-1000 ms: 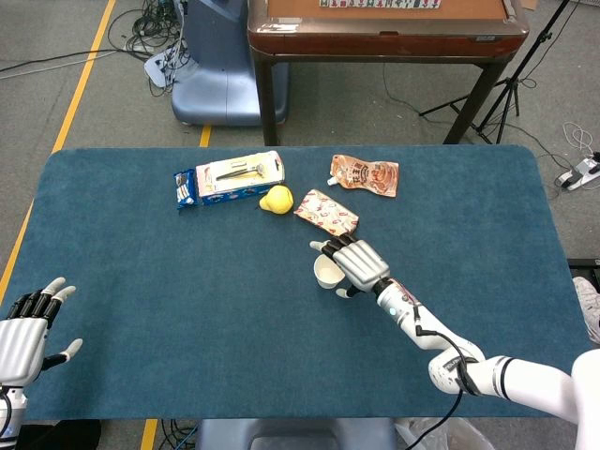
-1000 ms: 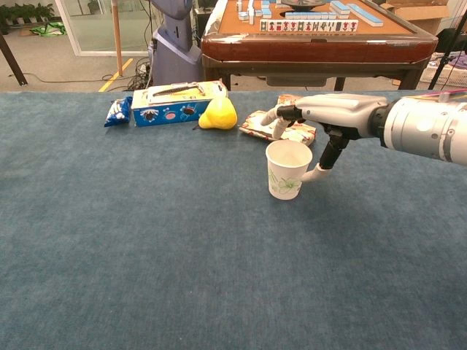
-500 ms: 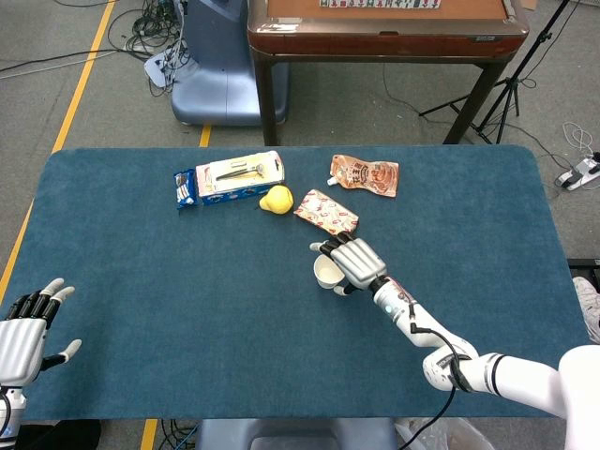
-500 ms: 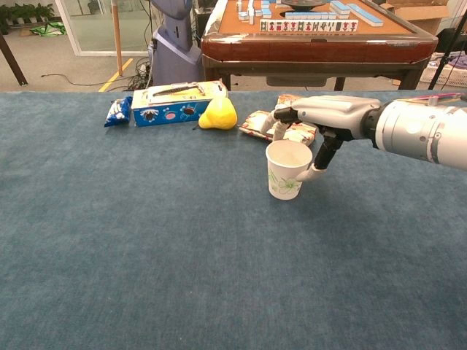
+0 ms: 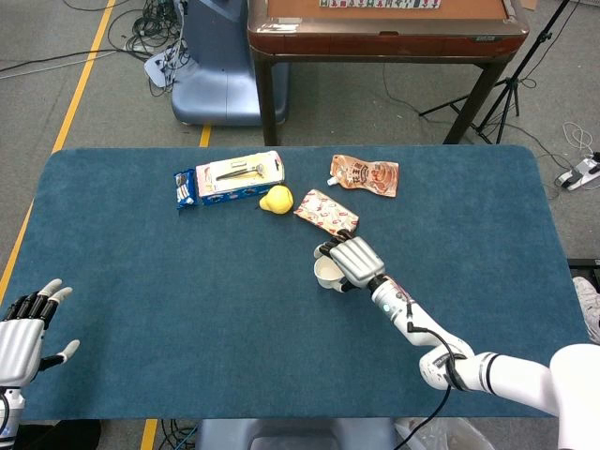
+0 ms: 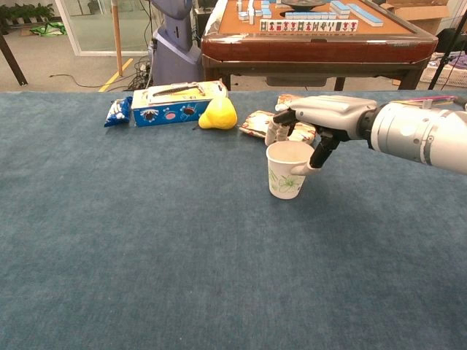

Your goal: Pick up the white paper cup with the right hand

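The bench (image 5: 141, 309) is covered in a dark blue, felt-like cloth with rounded corners; it stands on a grey floor (image 5: 56, 56) crossed by a yellow line (image 5: 82, 82), with loose cables (image 5: 141, 33) lying beyond its far-left corner; behind it is a brown wooden table (image 5: 384, 37) carrying rows of tiles (image 6: 306, 25), and beside that a blue-grey machine base (image 5: 220, 70); a black tripod (image 5: 525, 66) stands off to the far right.

The white paper cup (image 6: 287, 169), printed with a green leaf pattern, stands upright on the cloth a little right of the middle; the right hand (image 6: 321, 120) reaches in from the right above and beside it, the fingers (image 6: 279, 125) curling down past the far rim and the thumb (image 6: 318, 154) touching the near-right side; the cup's base sits on the bench; whether the fingers are truly clamped on it I cannot tell.

The left hand (image 5: 23, 328) hangs at the near-left edge, its fingers spread and grasping nothing.

Along the far side lie a blue box (image 5: 234, 174) with a small blue packet (image 5: 185, 187) at its left end, a yellow pear-shaped thing (image 5: 277, 199) just beside the box, a patterned pouch (image 5: 325, 212) near the cup, and an orange pouch (image 5: 364, 174) further back.
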